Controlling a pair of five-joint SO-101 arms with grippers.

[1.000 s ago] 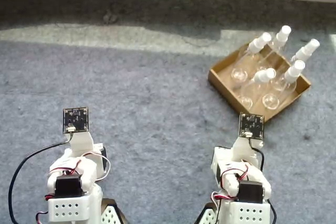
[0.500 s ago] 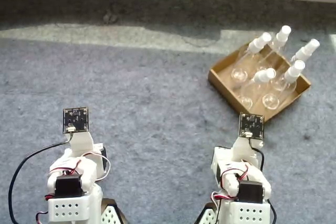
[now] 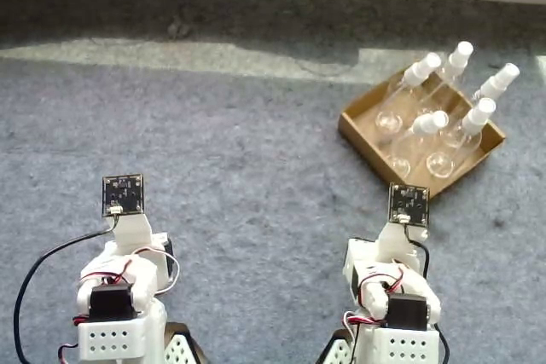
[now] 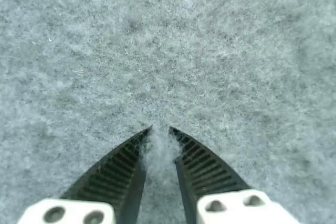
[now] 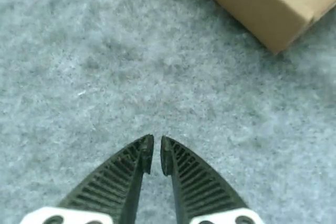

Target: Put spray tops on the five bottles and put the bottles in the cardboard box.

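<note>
Both arms sit folded back at the near edge of the high view, the left arm (image 3: 119,291) at about 7 o'clock and the right arm (image 3: 394,291) at about 5 o'clock. Each has its wrist camera board pointing toward 12 o'clock.

The left gripper (image 4: 160,128) hangs over bare grey carpet (image 4: 173,40). Its ribbed jaws are drawn in to a narrow slit and grasp nothing. The right gripper (image 5: 157,138) is likewise clenched with nothing in it, its tips almost touching.

The cardboard box (image 3: 360,141) sits at 2 o'clock in the high view, turned corner-on. Its near corner lies close to the right arm's camera board, and a brown wall of the box (image 5: 262,3) shows beyond the right gripper.

All five bottles (image 3: 401,147) stand inside the box, their white spray tops (image 3: 438,119) on and pointing up. Several tops show above the far rim.

Grey carpet stretches from 9 o'clock through the centre. A sunlit band (image 3: 171,55) crosses it near 12 o'clock, below a darker strip at the far edge.
</note>
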